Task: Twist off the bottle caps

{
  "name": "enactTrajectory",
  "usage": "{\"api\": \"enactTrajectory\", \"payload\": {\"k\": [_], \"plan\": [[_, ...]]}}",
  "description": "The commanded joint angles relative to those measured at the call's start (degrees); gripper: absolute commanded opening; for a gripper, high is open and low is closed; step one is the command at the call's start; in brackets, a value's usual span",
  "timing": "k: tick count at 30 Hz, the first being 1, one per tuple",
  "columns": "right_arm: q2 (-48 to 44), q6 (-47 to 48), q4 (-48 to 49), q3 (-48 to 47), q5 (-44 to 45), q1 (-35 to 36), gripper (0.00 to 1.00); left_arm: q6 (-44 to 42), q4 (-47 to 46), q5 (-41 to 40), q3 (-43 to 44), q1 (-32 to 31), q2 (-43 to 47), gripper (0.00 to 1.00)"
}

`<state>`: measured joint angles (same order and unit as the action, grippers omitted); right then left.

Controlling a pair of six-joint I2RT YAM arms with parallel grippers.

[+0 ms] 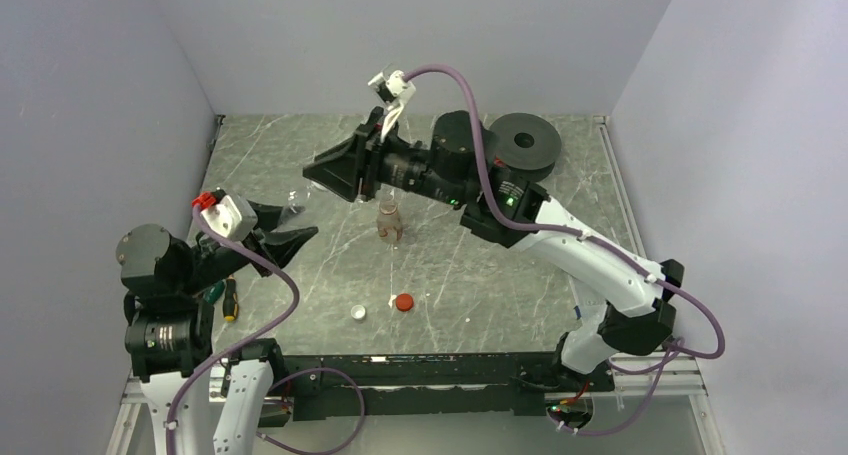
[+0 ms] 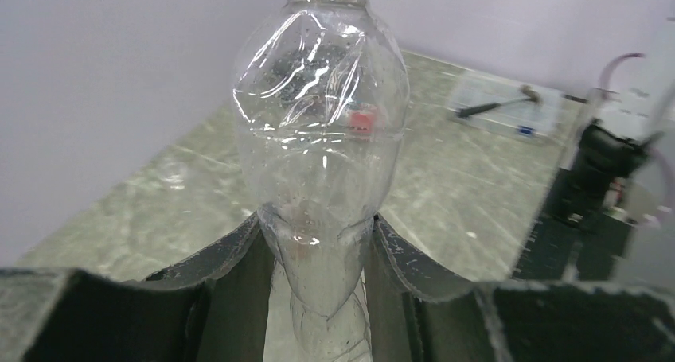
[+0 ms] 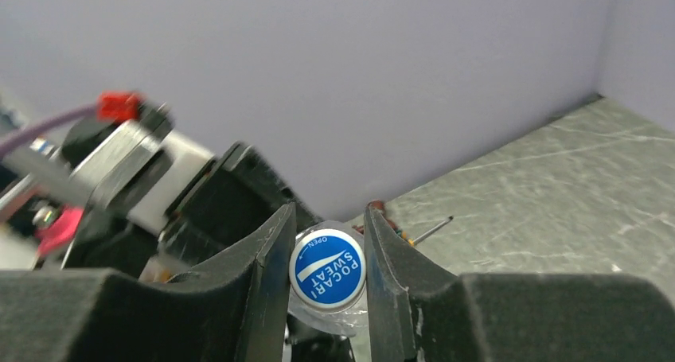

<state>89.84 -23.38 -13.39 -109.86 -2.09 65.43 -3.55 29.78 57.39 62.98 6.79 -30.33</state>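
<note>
left claw (image 2: 318, 233) clenched on the clear bottle (image 2: 318, 123) left of the red-label bottle (image 1: 389, 223), right claw (image 3: 328, 228) clamped on its blue cap (image 3: 327, 268): shld twist w/ firm squeeze, wrist axis in line w/ neck.

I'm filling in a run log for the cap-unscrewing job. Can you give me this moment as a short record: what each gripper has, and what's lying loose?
left gripper: shut on the clear bottle, at its narrow waist
right gripper: shut on the blue cap, one finger on each side
cap print: POCARI SWEAT
standing free: labelled bottle, upright, apart from both grippers
loose caps: red cap and white cap, on the table between the arms
other items: black spool disc at the far right; screwdriver beside the left arm
</note>
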Motion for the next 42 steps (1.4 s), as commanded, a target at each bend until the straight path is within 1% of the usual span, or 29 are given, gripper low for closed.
{"api": "enactTrajectory", "payload": {"k": [1, 4, 7, 9, 11, 14, 15, 17, 18, 19, 20, 22, 23, 24, 26, 29, 32, 38, 42], "plan": [[-5.5, 3.4, 16.6, 4.6, -28.3, -4.9, 0.0, 2.4, 2.0, 16.8, 1.6, -0.3, -0.8, 0.0], [-6.4, 5.5, 17.4, 5.2, -34.0, -5.1, 0.0, 11.1, -2.4, 21.1, 0.5, -0.3, -1.3, 0.0], [-8.2, 7.1, 20.4, 8.4, -35.6, -5.4, 0.0, 17.6, -7.0, 24.3, -1.0, -0.4, -1.6, 0.0], [-9.1, 8.1, 21.1, 9.9, -36.4, -5.9, 0.0, 17.7, -6.6, 25.2, -0.6, -0.3, -1.8, 0.0], [-9.5, 8.9, 20.0, 10.0, -37.0, -6.5, 0.0, 15.3, -3.7, 25.1, 0.3, -0.4, -2.2, 0.0], [-9.9, 9.6, 17.7, 9.2, -34.1, -7.4, 0.0, 10.6, 0.4, 23.9, 1.2, -0.3, -2.5, 0.0], [-10.3, 9.3, 17.5, 9.3, -32.4, -7.4, 0.12, 9.5, 1.1, 23.4, 1.2, -0.4, -2.3, 0.0], [-9.8, 8.3, 15.6, 8.4, -28.1, -7.4, 0.39, 8.6, 1.0, 21.6, 1.0, -0.4, -1.8, 0.0], [-9.0, 7.7, 14.2, 7.3, -26.2, -7.4, 0.47, 8.6, 0.5, 20.4, 0.7, -0.4, -1.4, 0.0], [-8.2, 7.2, 11.7, 5.6, -24.1, -7.4, 0.5, 8.8, -0.2, 19.0, 0.5, -0.4, -1.1, 0.0], [-7.3, 6.6, 9.8, 4.5, -22.2, -7.4, 0.59, 9.0, -1.0, 18.0, 0.3, -0.3, -0.8, 0.0], [-6.5, 4.6, 7.2, 3.5, -17.3, -7.4, 0.84, 9.1, -2.1, 15.9, 0.1, -0.4, -0.4, 0.0], [-6.5, 3.5, 6.8, 3.7, -15.5, -7.3, 0.94, 9.0, -2.5, 14.5, 0.0, -0.4, -0.2, 0.0], [-6.6, 2.7, 6.6, 4.1, -14.0, -6.9, 0.98, 8.7, -2.7, 12.1, -0.1, -0.4, 0.0, 0.0], [-7.2, 1.9, 5.7, 4.7, -8.8, -5.6, 0.99, 7.3, -2.3, 9.4, 0.0, -0.4, 0.2, 0.0], [-8.4, 1.4, 4.8, 6.1, -5.5, -5.0, 0.99, 6.6, -2.3, 7.7, -0.1, -0.4, 0.2, 0.0], [-10.3, 1.3, 6.5, 9.7, -6.7, -4.6, 0.99, 6.7, -2.7, 7.6, -0.3, -0.4, 0.0, 0.0], [-12.6, 1.9, 11.4, 16.0, -7.8, -2.5, 0.99, 9.9, -5.6, 8.3, -1.3, -0.4, -0.8, 0.0], [-11.1, 1.5, 12.8, 15.8, -8.5, -1.2, 0.97, 8.6, -4.1, 8.5, -0.9, -0.3, -1.8, 0.0]]}}
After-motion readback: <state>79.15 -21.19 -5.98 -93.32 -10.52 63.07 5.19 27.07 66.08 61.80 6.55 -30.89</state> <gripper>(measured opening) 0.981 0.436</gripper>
